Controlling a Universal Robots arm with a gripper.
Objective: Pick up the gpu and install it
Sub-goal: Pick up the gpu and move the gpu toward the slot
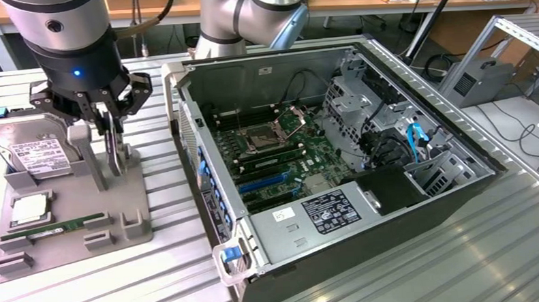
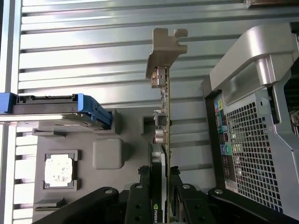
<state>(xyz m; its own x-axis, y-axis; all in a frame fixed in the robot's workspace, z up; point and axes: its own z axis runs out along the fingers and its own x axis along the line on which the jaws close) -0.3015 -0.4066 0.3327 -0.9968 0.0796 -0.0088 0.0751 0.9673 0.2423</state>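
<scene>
We see the gripper (image 1: 111, 127) clamped on the gpu (image 1: 117, 157), which stands upright over the grey parts tray (image 1: 64, 252). The fingers hide its upper edge. Whether it sits in its slot is unclear.

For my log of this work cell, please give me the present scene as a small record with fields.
claw: closed on the graphics card, one finger on each side
graphics card: upright on its edge, at the gray tray
gray tray also holds: hard drive, memory stick
computer case: open, lying beside the gray tray
</scene>
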